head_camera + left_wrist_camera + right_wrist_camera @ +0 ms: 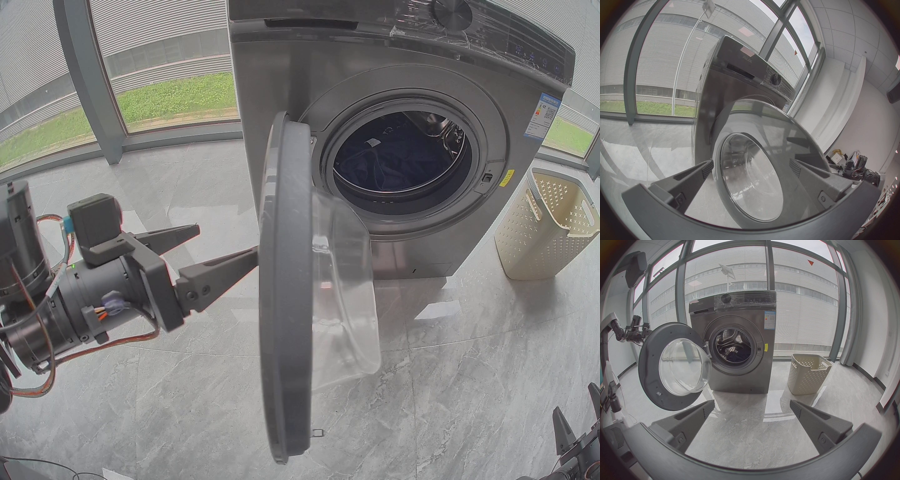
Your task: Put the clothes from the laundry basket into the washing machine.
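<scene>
Two spread left fingers (215,278) just beside washing machine door (285,300).

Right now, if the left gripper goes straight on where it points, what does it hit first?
Most likely the open door of the washing machine. The left gripper, itself open, points at the door's outer face from close by. Whether it already touches the door is unclear.

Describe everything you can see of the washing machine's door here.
The door is round, with a dark grey plastic-looking rim and a clear, bulging bowl window. It stands swung wide open, upright, hinged left of the drum opening, edge-on in the head view. The open left gripper is at its outer face; contact is unclear.
</scene>
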